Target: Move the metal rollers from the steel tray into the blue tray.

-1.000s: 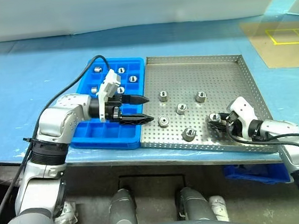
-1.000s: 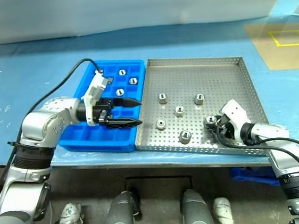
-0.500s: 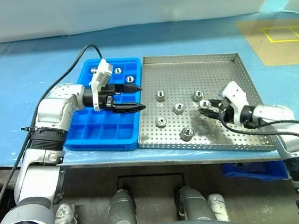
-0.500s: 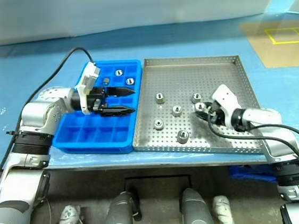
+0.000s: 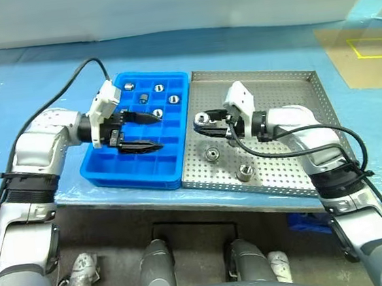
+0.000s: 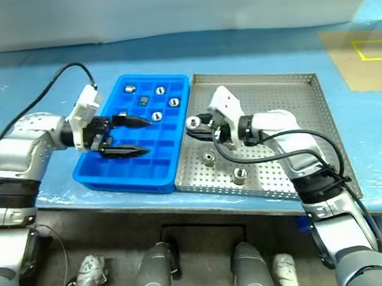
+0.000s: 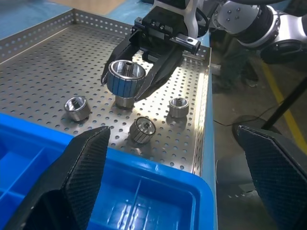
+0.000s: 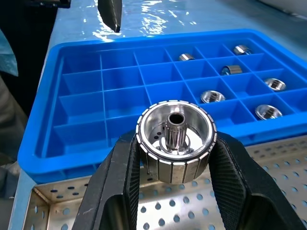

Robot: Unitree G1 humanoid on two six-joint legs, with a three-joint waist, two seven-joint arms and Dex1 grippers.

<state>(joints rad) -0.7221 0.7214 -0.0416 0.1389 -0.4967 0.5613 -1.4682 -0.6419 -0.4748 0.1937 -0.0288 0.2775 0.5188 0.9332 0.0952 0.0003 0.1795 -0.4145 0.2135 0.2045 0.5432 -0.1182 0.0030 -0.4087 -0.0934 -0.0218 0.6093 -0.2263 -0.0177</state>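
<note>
My right gripper [image 5: 202,120] is shut on one metal roller [image 8: 175,136], a ribbed silver ring with a hollow centre. It holds the roller in the air over the left edge of the steel tray [image 5: 285,157], right beside the blue tray [image 5: 133,178]. My left gripper [image 5: 153,132] stands open over the middle of the blue tray, with nothing between its fingers. Several rollers [image 5: 159,88] lie in the blue tray's far compartments. Two loose rollers [image 5: 212,154] [image 5: 246,172] sit on the steel tray's perforated floor near its front. My right arm hides part of that tray.
Both trays sit side by side on a blue-covered table [image 5: 27,78], close to its front edge. A brown sheet with yellow lines [image 5: 366,56] lies at the far right. White sheeting [image 5: 163,6] closes off the back.
My right gripper has risen and carried the roller left across the steel tray, from its front right corner to its left edge. My left gripper has drawn back left over the blue tray.
</note>
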